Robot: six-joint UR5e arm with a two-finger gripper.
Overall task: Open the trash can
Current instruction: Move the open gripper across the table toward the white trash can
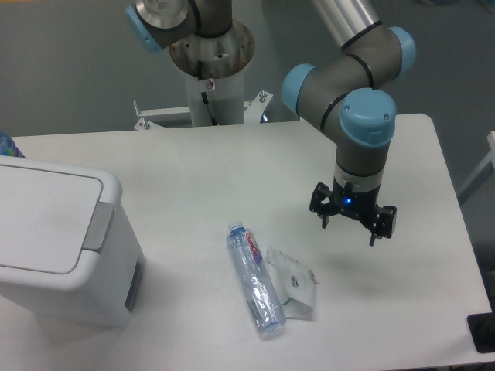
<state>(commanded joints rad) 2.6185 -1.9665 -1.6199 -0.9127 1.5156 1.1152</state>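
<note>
Bottle (255,282) nearest the camera, lying on its side on the table (232,166), clear crinkly plastic, blue cap end pointing away, label band near the neck. A crumpled clear wrapper (292,282) sits touching or just beside it on the right, can't tell which from this angle

Trash can (58,243) at the left edge, partly cut off by the frame. Boxy white plastic, rounded corners, smooth flat lid, lid down. Grey tab (98,227) on the lid's right edge, facing the arm

Gripper (353,224) hangs above the table right of centre, well apart from the can, fingers spread and holding nothing. Blue light on its body

Risks from here:
- straight low sweep toward the tab crosses the bottle and wrapper; a round bottle will roll if clipped
- tab is a narrow strip; a miss lands on slick lid and the finger skates off
- spread fingers could straddle the tab rather than press it, better brought together first
- can looks light; an off-axis push likely shoves it toward the table edge rather than tripping the latch
</note>
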